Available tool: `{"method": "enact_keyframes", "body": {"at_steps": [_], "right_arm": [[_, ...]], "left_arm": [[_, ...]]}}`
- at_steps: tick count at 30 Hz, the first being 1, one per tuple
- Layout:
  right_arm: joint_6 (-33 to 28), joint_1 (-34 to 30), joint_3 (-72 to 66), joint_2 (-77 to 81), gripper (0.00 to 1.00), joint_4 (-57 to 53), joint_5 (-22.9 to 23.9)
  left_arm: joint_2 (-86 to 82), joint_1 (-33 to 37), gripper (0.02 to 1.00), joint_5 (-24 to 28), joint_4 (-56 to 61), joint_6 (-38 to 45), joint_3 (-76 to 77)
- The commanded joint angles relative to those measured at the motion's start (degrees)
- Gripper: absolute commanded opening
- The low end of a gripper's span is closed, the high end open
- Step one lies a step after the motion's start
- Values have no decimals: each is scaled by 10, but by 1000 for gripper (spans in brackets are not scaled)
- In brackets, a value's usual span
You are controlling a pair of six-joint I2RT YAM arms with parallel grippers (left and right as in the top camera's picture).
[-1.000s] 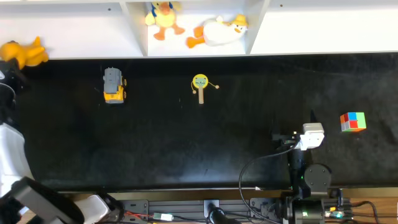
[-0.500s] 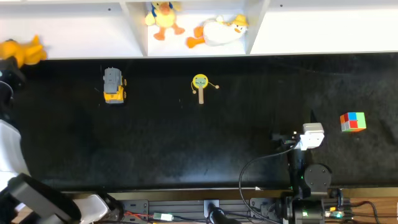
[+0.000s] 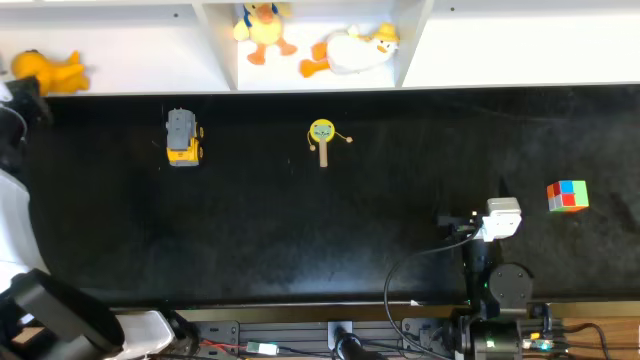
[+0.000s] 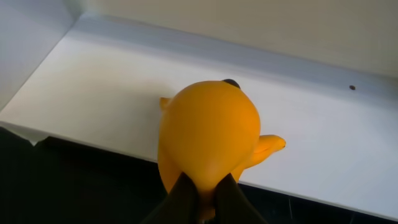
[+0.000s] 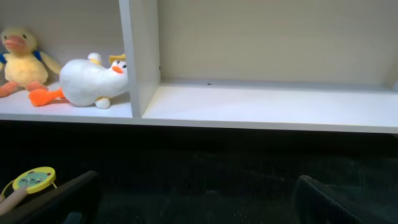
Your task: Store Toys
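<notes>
An orange toy duck (image 4: 210, 133) hangs just over the front edge of the white shelf's left compartment (image 4: 99, 93), with my left gripper (image 4: 203, 190) shut on its lower body. From above, the duck (image 3: 45, 70) lies at the far left of the shelf and the left gripper (image 3: 22, 92) sits just below it. On the black mat stand a yellow and grey truck (image 3: 183, 136), a round rattle (image 3: 323, 138) and a coloured cube (image 3: 567, 196). My right gripper (image 5: 199, 208) is held well above the mat at the right, open and empty.
A yellow plush duck (image 3: 262, 25) and a white plush duck (image 3: 355, 50) lie in the shelf's middle compartment. The right compartment (image 5: 267, 102) is bare. A divider wall (image 5: 140, 56) separates the two. Cables run along the table's front edge (image 3: 330, 335).
My left gripper has carried the orange duck a little right and farther back, in the air toward the left shelf compartment. The right arm has stayed still.
</notes>
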Motion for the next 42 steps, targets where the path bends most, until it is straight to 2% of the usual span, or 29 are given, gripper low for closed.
{"method": "enact_keyframes", "body": {"at_steps": [1, 11, 30, 42], "right_arm": [[6, -3, -8, -5, 996, 2, 5], [6, -3, -8, -5, 993, 2, 5], [6, -3, -8, -5, 996, 2, 5], [6, -3, -8, -5, 996, 2, 5]], "left_arm": [[12, -14, 47, -28, 2, 13, 16], [21, -14, 45, -52, 4, 5, 16], [47, -15, 45, -50, 50, -22, 16], [49, -47, 53, -63, 78, -22, 16]]}}
